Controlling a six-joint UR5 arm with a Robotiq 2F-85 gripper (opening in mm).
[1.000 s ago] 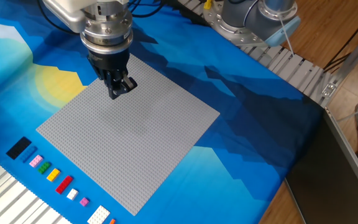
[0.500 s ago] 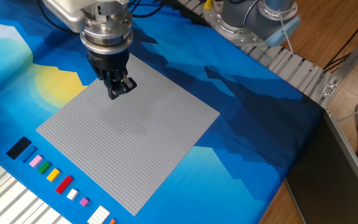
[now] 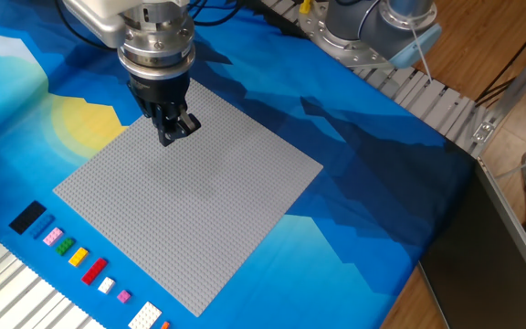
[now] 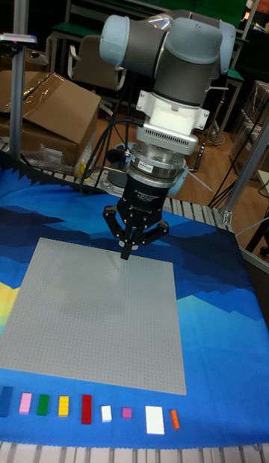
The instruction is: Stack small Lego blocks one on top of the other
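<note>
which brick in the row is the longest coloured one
The red brick, fifth from the left in the tall view: it stretches clearly longer than the pink, green and yellow beside it.

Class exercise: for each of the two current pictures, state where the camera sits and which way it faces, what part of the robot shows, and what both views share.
Fixed view: high, off one corner, looking down across the grey baseplate; shows the wrist, gripper and arm base.
Tall fixed view: in front, behind the row of small Lego blocks, facing the arm; shows elbow, wrist and gripper.
Shared: baseplate, blocks, closed gripper above the plate.
</note>
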